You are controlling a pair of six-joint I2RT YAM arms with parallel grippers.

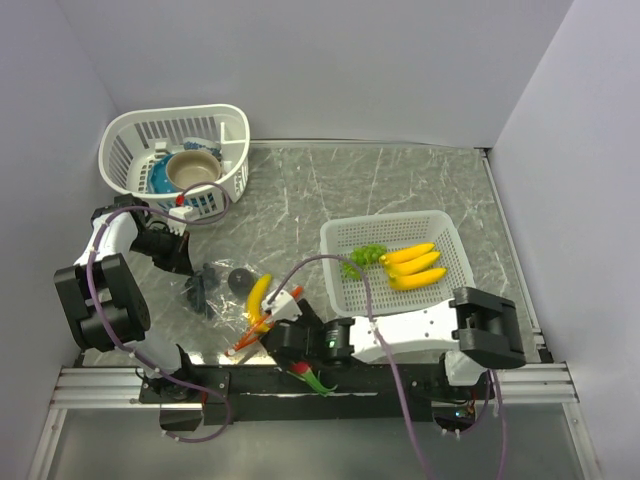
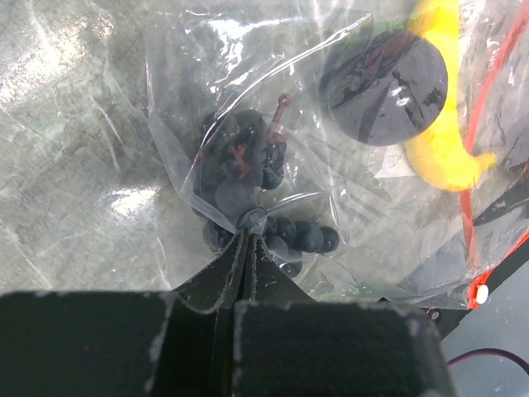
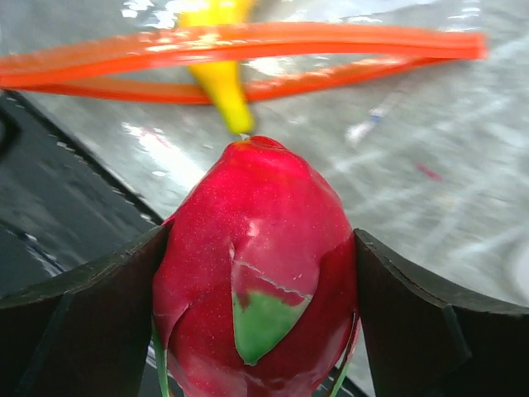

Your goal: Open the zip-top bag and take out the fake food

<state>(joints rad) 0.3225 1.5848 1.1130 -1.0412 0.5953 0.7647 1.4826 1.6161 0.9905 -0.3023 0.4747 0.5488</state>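
From above, the bag (image 1: 228,312) lies flat on the table (image 1: 400,180) between the two arms. The left gripper (image 1: 190,288) is at its far end and the right gripper (image 1: 285,335) is at its mouth, by the orange zip strip (image 1: 268,320). The dragon fruit (image 1: 303,370) shows red and green right at the table's near edge, so a slip there would likely send it off the table. Counted here: one bag, two white baskets, one banana (image 1: 259,293) and one dark disc (image 1: 241,279) inside the bag. The right basket (image 1: 400,305) holds one banana bunch (image 1: 412,265) of three and one green cluster (image 1: 366,255). The left basket (image 1: 175,115) holds one bowl (image 1: 192,168), one blue item and one blue-and-white patterned item. At the left wrist, the left gripper (image 2: 246,236) is fully closed, pinching a fold of the bag (image 2: 207,99). One bunch of dark grapes (image 2: 240,169) sits just past the pinch. The film is thin and could slide free if pulled hard, dragging the banana (image 2: 442,141) and disc (image 2: 384,87) along. At the right wrist, the right gripper (image 3: 261,238) stands wide, with both pads against the one dragon fruit (image 3: 256,265). Its smooth, tapered skin could squirt out of the grip. The zip strip (image 3: 248,41) gapes open just beyond.
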